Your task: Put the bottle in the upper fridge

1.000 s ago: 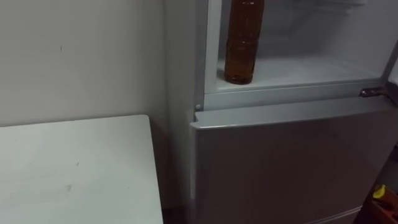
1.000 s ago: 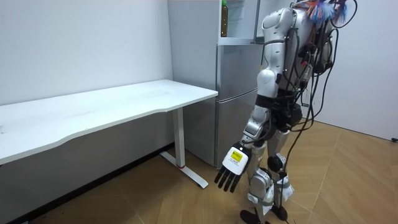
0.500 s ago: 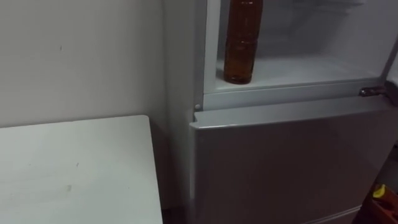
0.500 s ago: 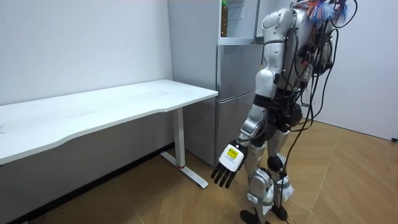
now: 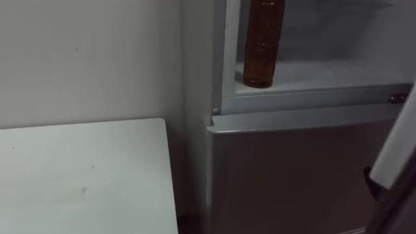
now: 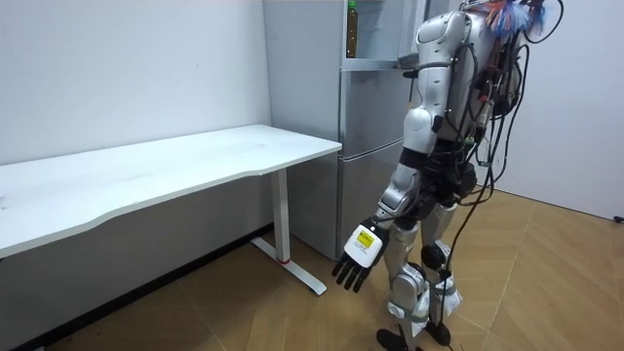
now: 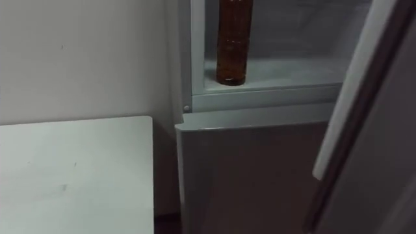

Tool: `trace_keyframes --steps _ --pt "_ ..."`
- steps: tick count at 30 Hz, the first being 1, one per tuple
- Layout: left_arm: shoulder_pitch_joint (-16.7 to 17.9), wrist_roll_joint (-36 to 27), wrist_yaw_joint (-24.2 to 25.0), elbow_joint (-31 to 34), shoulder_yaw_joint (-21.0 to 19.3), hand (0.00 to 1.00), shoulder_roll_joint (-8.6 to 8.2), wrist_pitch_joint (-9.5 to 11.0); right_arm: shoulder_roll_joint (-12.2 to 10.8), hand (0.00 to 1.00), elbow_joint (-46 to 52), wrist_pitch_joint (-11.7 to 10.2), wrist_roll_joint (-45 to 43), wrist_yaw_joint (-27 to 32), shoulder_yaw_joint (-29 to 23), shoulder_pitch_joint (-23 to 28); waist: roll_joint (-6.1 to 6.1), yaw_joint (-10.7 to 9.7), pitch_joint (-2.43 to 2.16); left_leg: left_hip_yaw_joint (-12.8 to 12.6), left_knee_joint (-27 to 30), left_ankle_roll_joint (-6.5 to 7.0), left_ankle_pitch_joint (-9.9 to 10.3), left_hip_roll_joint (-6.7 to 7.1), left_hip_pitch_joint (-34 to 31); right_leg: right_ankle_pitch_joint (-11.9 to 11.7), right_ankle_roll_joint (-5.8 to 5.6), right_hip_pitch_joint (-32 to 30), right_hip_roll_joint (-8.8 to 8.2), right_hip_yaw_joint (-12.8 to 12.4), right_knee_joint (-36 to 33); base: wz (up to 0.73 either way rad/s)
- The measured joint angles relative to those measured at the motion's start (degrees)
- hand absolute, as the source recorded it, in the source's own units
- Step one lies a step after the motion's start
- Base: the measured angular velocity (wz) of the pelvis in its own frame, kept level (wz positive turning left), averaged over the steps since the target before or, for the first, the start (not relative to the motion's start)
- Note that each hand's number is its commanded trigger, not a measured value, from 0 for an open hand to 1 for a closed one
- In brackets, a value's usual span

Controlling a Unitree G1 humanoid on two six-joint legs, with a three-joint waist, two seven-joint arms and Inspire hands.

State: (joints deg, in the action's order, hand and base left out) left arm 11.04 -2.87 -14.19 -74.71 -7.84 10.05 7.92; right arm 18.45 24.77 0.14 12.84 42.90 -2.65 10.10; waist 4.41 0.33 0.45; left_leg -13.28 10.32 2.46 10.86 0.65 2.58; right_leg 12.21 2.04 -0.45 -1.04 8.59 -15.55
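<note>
A brown bottle (image 5: 262,45) stands upright inside the open upper fridge (image 5: 312,101), near its left front edge. The fridge door (image 7: 361,91) leans in from the right. The left hand (image 6: 355,265) hangs low, fingers loose and empty. The right hand (image 6: 408,61) is raised by the fridge; I cannot tell its grip.

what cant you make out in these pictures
- Brown plastic bottle in the upper fridge compartment: cap and neck cut off by the eye views' top edge.
- Compartment's right side: hidden behind the white fridge door in the right eye view.
</note>
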Motion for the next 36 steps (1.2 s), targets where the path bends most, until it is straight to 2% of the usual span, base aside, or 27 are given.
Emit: trace_keyframes --steps 5,9,13,20,24,26,28,29,30,31,33,36 --pt "0.1 0.0 0.1 0.0 1.9 0.00 0.06 -0.1 1.2 0.00 1.1 1.0 -5.1 -2.7 -0.1 -0.7 0.38 0.1 0.22 0.4 0.1 -0.08 0.1 -0.12 -0.2 -0.2 0.06 0.3 0.10 0.7 1.1 0.09" --pt "0.2 0.0 0.4 0.2 2.4 0.00 0.07 -0.5 2.3 0.00 2.2 1.2 -10.6 -5.6 -0.4 -1.6 0.72 0.1 -0.07 0.8 0.0 -0.25 0.2 -0.23 -0.2 -0.2 0.11 1.1 0.19 1.0 1.9 0.04" --pt "0.2 0.0 0.8 1.6 2.6 0.00 0.07 -0.8 2.4 0.00 2.2 1.3 -13.1 -8.2 -0.4 -3.0 0.86 0.4 -0.15 0.8 0.0 -0.30 0.2 -0.64 -0.1 -0.3 0.15 1.6 0.22 1.2 2.1 0.03" --pt "-0.1 0.3 0.8 1.6 2.5 0.00 0.08 -1.6 2.4 0.00 2.2 1.3 -13.3 -10.1 -0.6 -4.1 0.76 0.6 -0.21 1.2 0.0 -0.41 0.2 -0.89 -0.6 -0.5 0.39 1.6 0.18 1.9 2.8 0.02" --pt "-0.1 1.1 0.9 1.6 2.5 0.00 0.08 -1.6 2.4 0.00 2.6 1.0 -13.3 -11.9 -0.8 -5.1 0.33 0.2 -0.55 1.2 0.0 -0.44 0.2 -0.91 -0.6 -0.5 0.41 1.7 0.15 2.3 2.9 0.04" --pt "-0.1 1.3 0.9 1.6 2.5 0.00 0.08 -1.5 2.4 0.00 3.5 -1.1 -13.1 -11.9 -0.9 -7.1 0.15 0.1 -0.69 1.2 0.0 -0.44 0.2 -0.90 -0.4 -0.5 0.41 1.9 0.14 2.2 2.9 0.00" --pt "-0.1 1.3 0.9 1.7 2.5 0.00 0.09 -1.5 2.4 0.00 4.8 -4.5 -13.2 -11.9 -1.0 -10.6 0.28 0.0 -0.87 1.3 0.0 -0.48 0.2 -0.91 0.3 -0.6 0.35 2.7 0.17 2.3 3.9 0.06" --pt "-0.1 1.4 0.9 1.7 2.5 0.00 0.09 -1.5 2.4 0.00 5.2 -5.2 -13.2 -12.0 -1.0 -11.4 0.35 0.1 -0.94 1.3 -0.1 -0.49 0.2 -0.92 0.3 -0.6 0.36 2.9 0.20 2.3 4.0 0.08" --pt "-0.2 1.4 0.9 1.8 2.5 0.00 0.12 -1.5 2.4 0.00 5.4 -7.0 -13.2 -12.7 -1.0 -12.8 0.37 0.2 -0.66 1.2 -0.4 -0.52 0.3 -0.93 0.7 -0.6 0.35 3.4 0.26 2.3 4.1 0.04" --pt "-0.2 1.4 0.9 1.8 2.5 0.00 0.16 -1.5 2.4 0.00 5.4 -7.9 -13.2 -13.5 -1.0 -13.6 0.80 0.3 -0.75 1.2 -0.7 -0.55 0.3 -0.93 1.2 -0.6 0.33 3.8 0.30 2.2 4.2 0.05" --pt "-0.1 1.4 0.9 1.8 2.8 0.00 0.14 -1.6 2.4 0.00 5.5 -8.5 -13.2 -14.2 -0.8 -13.6 1.27 0.5 -0.69 1.2 -0.7 -0.56 0.3 -0.98 1.5 -1.0 0.20 4.6 0.41 2.4 5.1 0.05" --pt "-0.1 1.4 0.9 1.8 4.2 0.00 0.26 -1.9 2.4 0.00 5.5 -8.9 -13.0 -15.7 -0.7 -13.6 1.28 1.8 -0.53 1.0 -0.8 -0.48 0.3 -0.96 1.7 -1.4 0.03 4.8 0.35 2.5 5.1 -0.04"
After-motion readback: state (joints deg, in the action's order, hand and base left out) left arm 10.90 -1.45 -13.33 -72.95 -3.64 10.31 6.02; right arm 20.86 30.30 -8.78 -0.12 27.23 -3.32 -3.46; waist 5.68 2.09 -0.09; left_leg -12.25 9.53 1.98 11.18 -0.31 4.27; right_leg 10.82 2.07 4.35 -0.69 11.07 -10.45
